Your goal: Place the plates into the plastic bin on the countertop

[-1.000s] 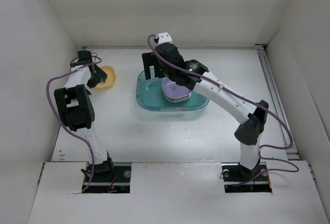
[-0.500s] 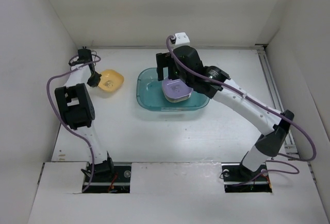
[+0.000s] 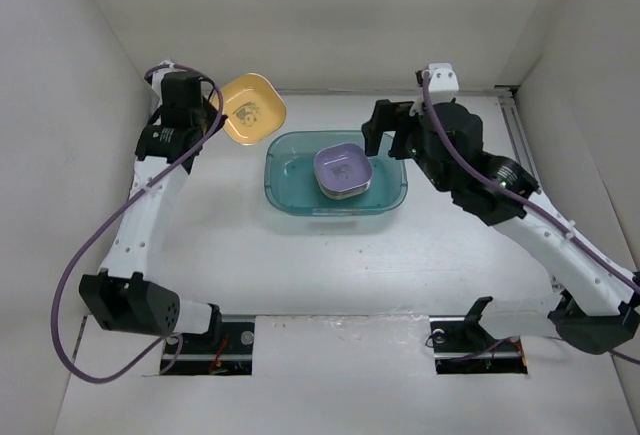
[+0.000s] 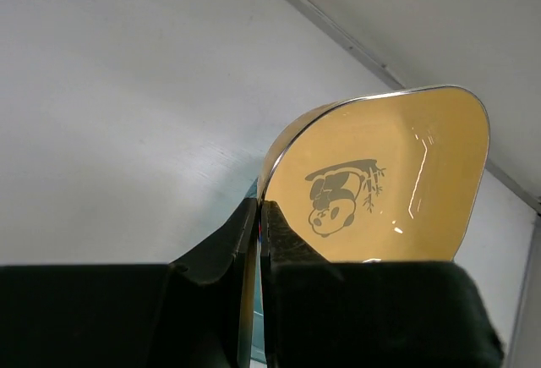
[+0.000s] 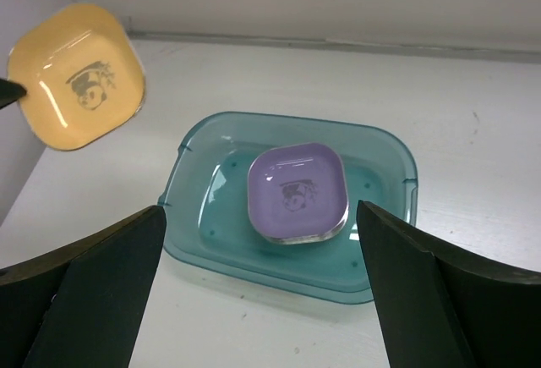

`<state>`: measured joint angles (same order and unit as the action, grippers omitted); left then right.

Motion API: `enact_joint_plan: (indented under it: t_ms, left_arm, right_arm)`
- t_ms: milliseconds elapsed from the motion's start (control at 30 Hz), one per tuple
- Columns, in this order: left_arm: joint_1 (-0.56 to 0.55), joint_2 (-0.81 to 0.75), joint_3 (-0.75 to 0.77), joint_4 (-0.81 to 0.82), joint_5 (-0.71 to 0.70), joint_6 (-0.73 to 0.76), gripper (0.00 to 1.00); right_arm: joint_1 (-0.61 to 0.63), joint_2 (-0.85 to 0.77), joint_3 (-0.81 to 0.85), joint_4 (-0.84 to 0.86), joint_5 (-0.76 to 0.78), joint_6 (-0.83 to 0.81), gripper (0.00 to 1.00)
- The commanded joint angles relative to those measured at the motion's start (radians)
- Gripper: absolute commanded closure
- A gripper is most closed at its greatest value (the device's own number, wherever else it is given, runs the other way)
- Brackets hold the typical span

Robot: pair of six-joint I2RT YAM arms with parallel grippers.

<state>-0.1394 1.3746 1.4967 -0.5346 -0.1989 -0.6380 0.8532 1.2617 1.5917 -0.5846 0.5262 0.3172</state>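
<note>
A yellow plate with a panda print hangs tilted in the air, left of and behind the plastic bin. My left gripper is shut on its left rim. In the left wrist view both jaws pinch the edge of that yellow plate at the left gripper. A lavender plate lies in the teal bin, a pale edge showing under it. My right gripper hovers open and empty at the bin's far right side. In the right wrist view the right gripper frames the lavender plate, the bin and the yellow plate.
White walls close in the white countertop on the left, back and right. A metal rail runs along the right wall. Purple cables loop off both arms. Both arm bases sit at the near edge.
My left gripper shut on the yellow plate and lifted it off the countertop, up and to the right. My right arm pulled back from over the bin to its right side, still open.
</note>
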Motion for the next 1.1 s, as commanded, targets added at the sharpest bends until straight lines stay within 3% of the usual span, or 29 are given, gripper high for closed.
enact_joint_plan:
  t_ms: [0,67,200,333,567,867,900,1000,1067]
  left_arm:
    - [0.023,-0.028,-0.029,0.033,0.122,-0.017,1.00]
    - [0.014,-0.038,-0.050,0.067,0.235,-0.028,1.00]
    - [-0.176,0.027,-0.020,0.122,0.225,-0.038,1.00]
    - [-0.279,0.141,0.007,0.168,0.234,-0.040,1.00]
    - [-0.279,0.239,-0.091,0.324,0.269,-0.083,1.00]
    - [-0.313,0.348,-0.124,0.401,0.314,-0.118,1.00]
    - [-0.324,0.357,-0.115,0.401,0.314,-0.127,0.93]
    - [-0.335,0.333,-0.104,0.367,0.274,-0.137,0.42]
    - [-0.335,0.299,-0.104,0.340,0.253,-0.137,0.22]
  right_arm:
    - [-0.026,-0.030,-0.016,-0.006,0.040,0.005,0.00]
    - [-0.039,-0.044,-0.027,-0.017,0.049,0.005,0.00]
    - [-0.086,-0.080,-0.039,-0.026,0.049,0.014,0.00]
    - [-0.131,-0.117,-0.039,-0.050,0.028,0.014,0.00]
    - [-0.131,-0.165,-0.039,-0.069,0.008,0.014,0.00]
    - [-0.131,-0.165,-0.048,-0.087,-0.006,0.014,0.00]
    - [-0.131,-0.165,-0.049,-0.087,-0.006,0.014,0.00]
    - [-0.131,-0.165,-0.038,-0.087,-0.006,0.014,0.00]
    - [-0.131,-0.174,-0.029,-0.087,-0.006,0.005,0.00]
